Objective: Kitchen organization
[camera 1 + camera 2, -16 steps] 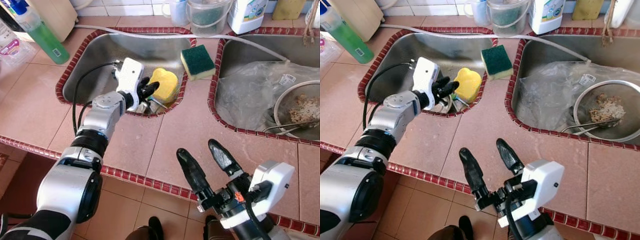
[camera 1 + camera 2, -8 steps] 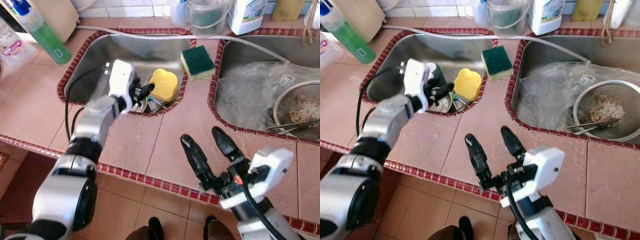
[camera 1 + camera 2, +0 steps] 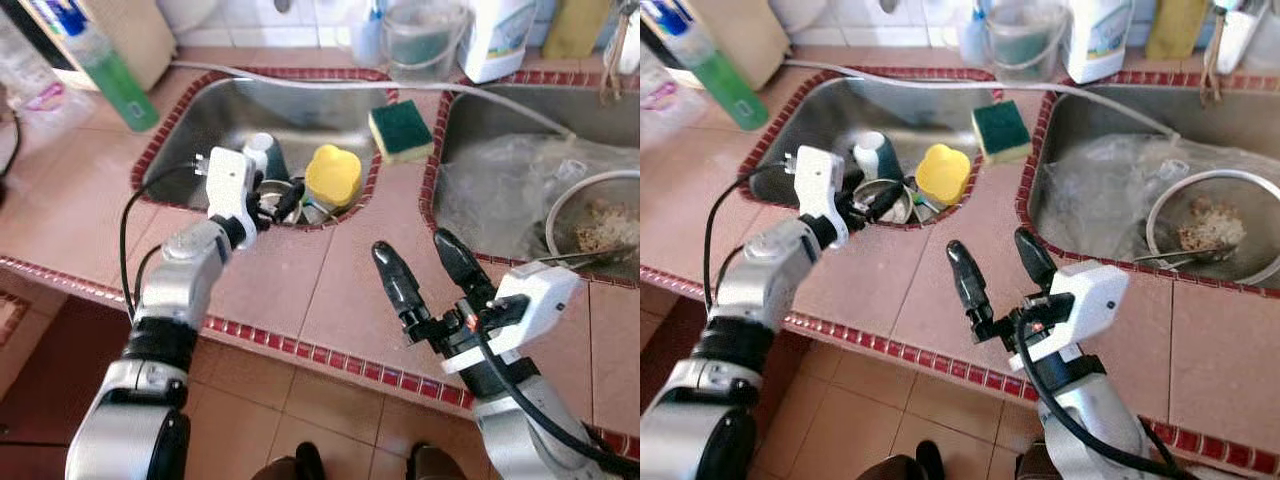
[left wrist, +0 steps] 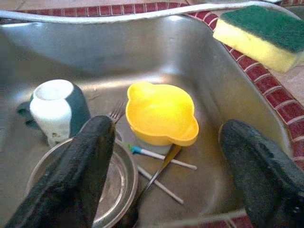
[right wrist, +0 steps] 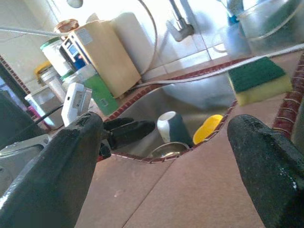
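Jaws spread wide and holding nothing, the left gripper (image 4: 161, 190) hangs over the near rim of the left sink (image 3: 215, 110). Just beyond its fingertips (image 4: 78, 161), on the sink floor, lie a steel bowl (image 4: 116, 183), a fork (image 4: 115, 113) and thin utensils (image 4: 159, 154) under a yellow bowl (image 3: 333, 174). A white and dark green cup (image 3: 262, 157) stands behind the steel bowl. The right gripper (image 3: 432, 276), jaws also apart and empty, hovers above the tiled tabletop (image 3: 340, 290) near its front edge. A green and yellow sponge (image 3: 401, 130) sits on the strip between the two sinks. The right sink (image 3: 1085, 140) holds a plastic bag (image 3: 1100, 190) and a strainer (image 3: 1215, 225) with scraps. A green bottle (image 3: 115, 72) stands at the tabletop's back left
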You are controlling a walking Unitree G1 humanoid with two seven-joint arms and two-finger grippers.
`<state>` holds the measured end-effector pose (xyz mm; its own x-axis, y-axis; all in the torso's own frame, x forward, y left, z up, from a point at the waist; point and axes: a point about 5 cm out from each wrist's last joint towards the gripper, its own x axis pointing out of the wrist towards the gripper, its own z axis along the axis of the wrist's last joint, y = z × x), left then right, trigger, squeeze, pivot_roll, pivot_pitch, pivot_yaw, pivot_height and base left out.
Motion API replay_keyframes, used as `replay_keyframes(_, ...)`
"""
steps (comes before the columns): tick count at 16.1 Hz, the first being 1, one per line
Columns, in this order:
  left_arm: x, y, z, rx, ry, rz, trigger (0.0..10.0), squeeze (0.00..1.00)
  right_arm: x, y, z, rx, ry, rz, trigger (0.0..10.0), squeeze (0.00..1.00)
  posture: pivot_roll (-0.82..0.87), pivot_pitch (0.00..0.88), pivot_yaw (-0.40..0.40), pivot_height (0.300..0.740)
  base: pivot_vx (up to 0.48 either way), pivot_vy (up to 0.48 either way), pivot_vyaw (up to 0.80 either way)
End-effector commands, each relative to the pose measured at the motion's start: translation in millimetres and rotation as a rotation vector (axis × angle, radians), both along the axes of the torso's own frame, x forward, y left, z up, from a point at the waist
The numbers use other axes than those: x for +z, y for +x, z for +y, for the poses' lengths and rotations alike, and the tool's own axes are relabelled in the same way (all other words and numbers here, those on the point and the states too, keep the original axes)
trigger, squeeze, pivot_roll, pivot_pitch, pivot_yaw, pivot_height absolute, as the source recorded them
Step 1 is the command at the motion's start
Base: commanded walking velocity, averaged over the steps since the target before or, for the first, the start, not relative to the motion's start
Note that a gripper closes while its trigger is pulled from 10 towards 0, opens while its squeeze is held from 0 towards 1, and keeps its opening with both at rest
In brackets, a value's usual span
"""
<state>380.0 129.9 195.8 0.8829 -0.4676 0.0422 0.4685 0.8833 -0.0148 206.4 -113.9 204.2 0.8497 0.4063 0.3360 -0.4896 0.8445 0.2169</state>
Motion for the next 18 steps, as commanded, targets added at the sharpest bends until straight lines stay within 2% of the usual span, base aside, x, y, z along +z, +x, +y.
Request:
replay_keyframes(1, -3.0, -5.7, 8.3, 0.040, -0.014, -0.004, 10.0, 1.00, -3.8, 2.8, 2.2, -0.006, 0.008, 0.003, 10.0, 0.00, -0.33, 0.142, 0.191, 0.740, 0.000, 0.000, 0.00)
replay_keyframes(3, -4.6, -10.4, 7.9, 0.097, 0.019, -0.059, 10.0, 1.00, -6.8, 10.5, -0.2, -0.035, -0.003, -0.005, 10.0, 0.00, -0.32, 0.108, 0.178, 0.740, 0.000, 0.000, 0.00)
replay_keyframes(4, -7.4, -11.9, 6.8, 0.120, 0.038, -0.060, 10.0, 0.27, -7.9, 13.9, -1.8, -0.047, -0.004, -0.007, 10.0, 0.00, -0.32, 0.096, 0.174, 0.740, 0.000, 0.000, 0.00)
replay_keyframes(5, -9.5, -14.6, 5.0, 0.129, 0.033, -0.050, 10.0, 0.00, -8.4, 17.0, -3.0, -0.056, -0.007, -0.012, 10.0, 0.00, -0.31, 0.086, 0.170, 0.740, 0.000, 0.000, 0.00)
replay_keyframes(10, -26.6, -29.8, -5.1, 0.177, 0.007, -0.028, 10.0, 0.00, -11.4, 35.2, -7.7, -0.085, -0.037, -0.042, 10.0, 0.00, -0.29, 0.046, 0.154, 0.740, 0.000, 0.000, 0.00)
replay_keyframes(11, -37.3, -37.7, -7.0, 0.166, -0.001, -0.002, 10.0, 0.00, -14.3, 40.6, -9.2, -0.099, -0.053, -0.048, 10.0, 0.00, -0.28, 0.037, 0.149, 0.740, 0.000, 0.000, 0.00)
replay_keyframes(15, -55.4, -55.1, -5.0, 0.187, -0.008, 0.001, 10.0, 0.00, -26.1, 48.9, -11.9, -0.132, -0.080, -0.040, 10.0, 0.00, -0.26, 0.023, 0.142, 0.740, 0.000, 0.000, 0.00)
replay_keyframes(18, -69.9, -66.5, -7.0, 0.155, -0.026, 0.021, 10.0, 0.00, -34.9, 52.2, -13.4, -0.150, -0.101, -0.024, 10.0, 0.00, -0.26, 0.010, 0.123, 0.740, 0.000, 0.000, 0.00)
